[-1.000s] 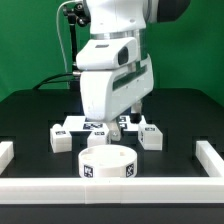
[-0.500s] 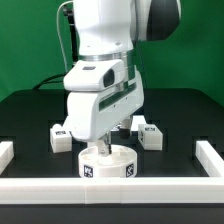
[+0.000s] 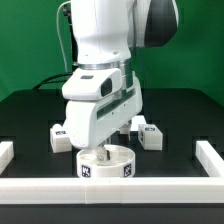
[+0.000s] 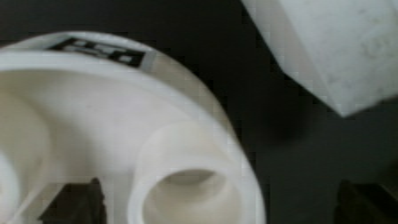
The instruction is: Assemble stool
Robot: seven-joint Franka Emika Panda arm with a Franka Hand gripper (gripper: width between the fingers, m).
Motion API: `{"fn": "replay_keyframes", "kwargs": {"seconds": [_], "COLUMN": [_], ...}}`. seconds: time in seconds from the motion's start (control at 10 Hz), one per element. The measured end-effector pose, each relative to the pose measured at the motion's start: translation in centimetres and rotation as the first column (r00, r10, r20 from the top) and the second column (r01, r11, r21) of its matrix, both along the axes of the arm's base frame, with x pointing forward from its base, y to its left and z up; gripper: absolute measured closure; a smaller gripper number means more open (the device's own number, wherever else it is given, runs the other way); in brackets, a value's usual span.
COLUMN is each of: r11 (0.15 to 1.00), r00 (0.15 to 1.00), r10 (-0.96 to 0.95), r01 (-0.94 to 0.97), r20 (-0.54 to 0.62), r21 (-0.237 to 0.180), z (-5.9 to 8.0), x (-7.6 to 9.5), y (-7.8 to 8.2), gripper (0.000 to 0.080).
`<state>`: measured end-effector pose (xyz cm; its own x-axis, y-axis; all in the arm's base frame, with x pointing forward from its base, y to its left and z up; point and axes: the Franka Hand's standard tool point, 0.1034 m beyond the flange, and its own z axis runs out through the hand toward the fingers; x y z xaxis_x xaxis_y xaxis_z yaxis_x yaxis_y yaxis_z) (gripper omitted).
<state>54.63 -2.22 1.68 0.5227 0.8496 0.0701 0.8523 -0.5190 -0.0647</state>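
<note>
Jaws apart — seat (image 3: 108, 166) rim between

smooth matt white plastic seat (image 3: 107, 164); matt black table (image 3: 185, 120)

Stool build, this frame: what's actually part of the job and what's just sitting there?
Job:
- round seat
- first leg, exterior view's left
- second leg, exterior view's right
- tool, open, down at the seat

Just there:
- front rail
- left-edge rail
- right-edge rail
- black table
</note>
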Motion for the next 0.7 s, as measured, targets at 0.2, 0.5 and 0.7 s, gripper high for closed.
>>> {"fn": "replay_keyframes", "kwargs": {"seconds": [0.2, 0.5, 0.7], "r11": [1.000, 1.000, 1.000], "r00": [1.000, 1.000, 1.000], "r10": [-0.001, -0.004, -0.004], "r01": [0.001, 0.004, 0.004], "r20": [-0.004, -0.001, 0.002], "r21": [0.000, 0.000, -0.001], "z": [-0.43, -0.48, -0.41], "x": [-0.18, -0.14, -0.03], "y": [-0.15, -0.20, -0.19], "gripper": [0.0150, 0.0285, 0.0424]}}
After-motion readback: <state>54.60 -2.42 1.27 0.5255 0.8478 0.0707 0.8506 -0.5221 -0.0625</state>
